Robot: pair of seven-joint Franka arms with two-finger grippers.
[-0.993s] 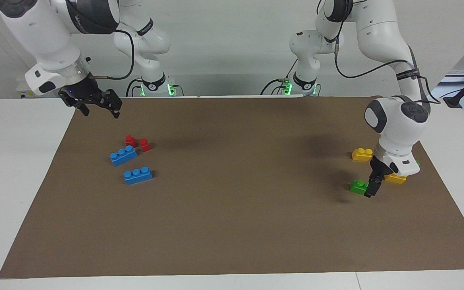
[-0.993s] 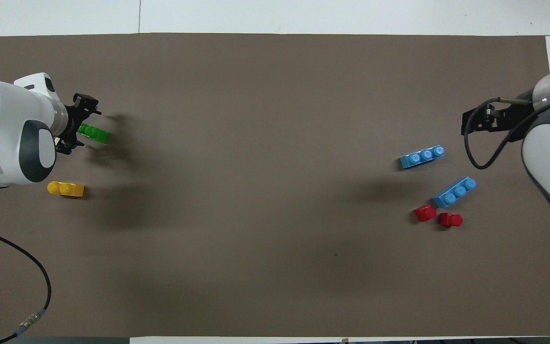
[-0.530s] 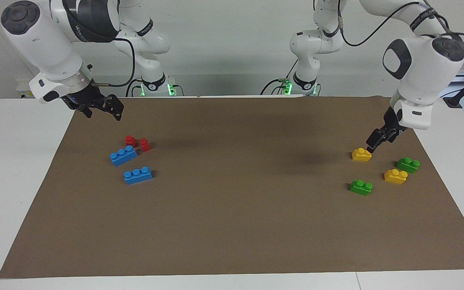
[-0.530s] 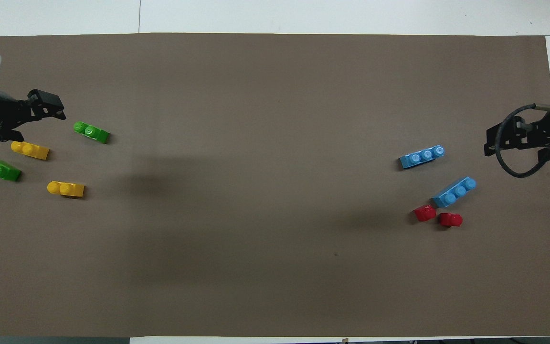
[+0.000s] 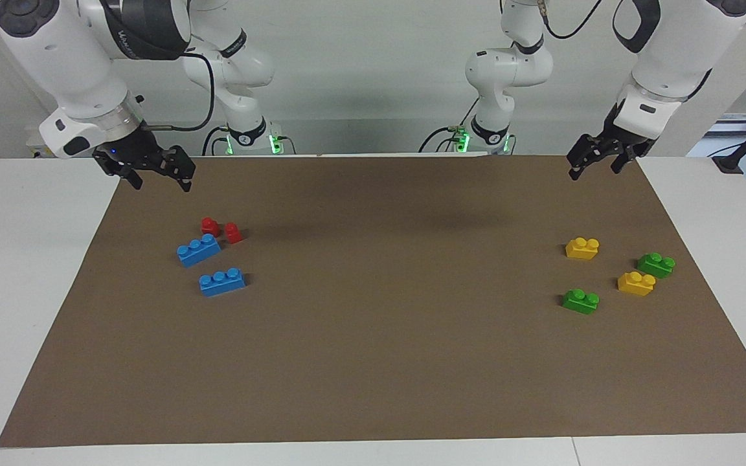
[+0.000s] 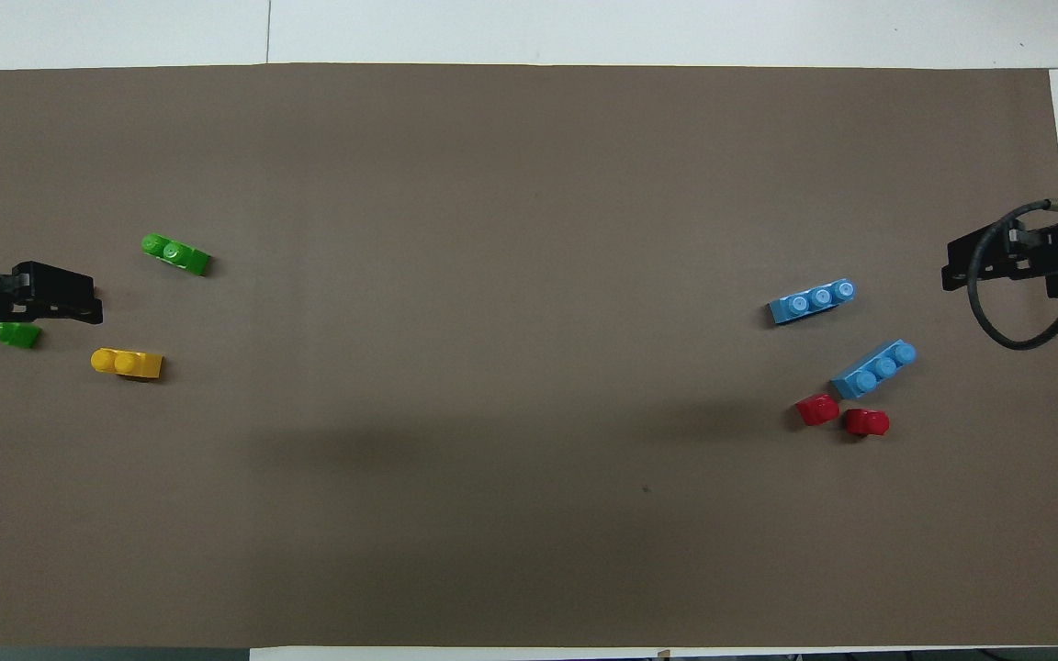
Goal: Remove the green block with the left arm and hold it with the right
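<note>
Two green blocks lie on the brown mat toward the left arm's end. One green block is farther from the robots. The other green block shows only partly in the overhead view, under the left gripper. My left gripper is open and empty, raised over the mat toward the left arm's end, apart from every block. My right gripper is open and empty, raised over the mat near its edge at the right arm's end.
Two yellow blocks lie among the green ones; one shows overhead. Two blue three-stud bricks and two small red blocks lie below the right gripper.
My left gripper was down at the farther green block; it has risen and drawn back toward the robots, empty. That block stays on the mat. The right gripper shifted only slightly.
</note>
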